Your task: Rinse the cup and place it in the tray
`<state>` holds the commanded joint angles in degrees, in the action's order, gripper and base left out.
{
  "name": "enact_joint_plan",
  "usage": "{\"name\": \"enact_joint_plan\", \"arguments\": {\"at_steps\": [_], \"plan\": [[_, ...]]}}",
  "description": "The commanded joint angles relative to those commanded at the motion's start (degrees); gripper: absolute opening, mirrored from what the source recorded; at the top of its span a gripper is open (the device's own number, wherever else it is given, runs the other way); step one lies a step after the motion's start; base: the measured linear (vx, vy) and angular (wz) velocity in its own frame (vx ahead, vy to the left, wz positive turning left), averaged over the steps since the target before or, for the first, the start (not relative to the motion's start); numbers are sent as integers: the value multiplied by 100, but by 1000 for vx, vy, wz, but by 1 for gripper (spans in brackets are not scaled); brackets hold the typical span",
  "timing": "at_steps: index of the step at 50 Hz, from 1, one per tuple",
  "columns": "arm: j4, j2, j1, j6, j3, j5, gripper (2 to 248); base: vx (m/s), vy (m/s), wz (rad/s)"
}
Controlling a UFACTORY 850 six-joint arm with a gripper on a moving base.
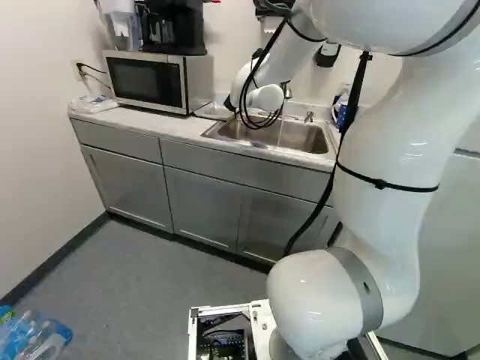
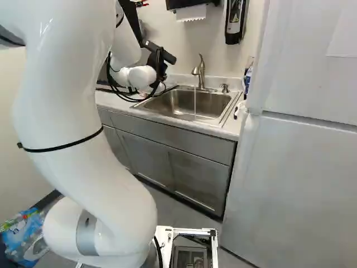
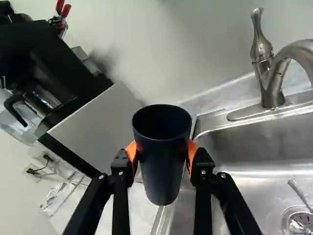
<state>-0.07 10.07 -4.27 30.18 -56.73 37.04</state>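
From here the tall white fridge (image 2: pixel 295 173) stands right of the surface (image 1: pixel 176 133), and the white arm (image 2: pixel 83 162) stretches toward the sink (image 2: pixel 209 106) set into it. Left of the sink sits the microwave (image 1: pixel 146 81), a black coffee maker (image 1: pixel 176 30) on top. A thin stream of water falls from the faucet (image 2: pixel 201 72). The pincer (image 2: pixel 158 68) has its orange pads (image 3: pixel 191 152) closed on both sides of the dark cup (image 3: pixel 162 169), held near the microwave and the sink's edge, its open mouth showing.
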Motion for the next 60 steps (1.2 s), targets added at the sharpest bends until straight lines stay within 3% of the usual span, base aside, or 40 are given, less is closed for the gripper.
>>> {"name": "enact_joint_plan", "arguments": {"at_steps": [53,60], "plan": [[0,0,0,-3195,0,0,119,0,0,0],[0,0,0,-3195,0,0,119,0,0,0]]}}
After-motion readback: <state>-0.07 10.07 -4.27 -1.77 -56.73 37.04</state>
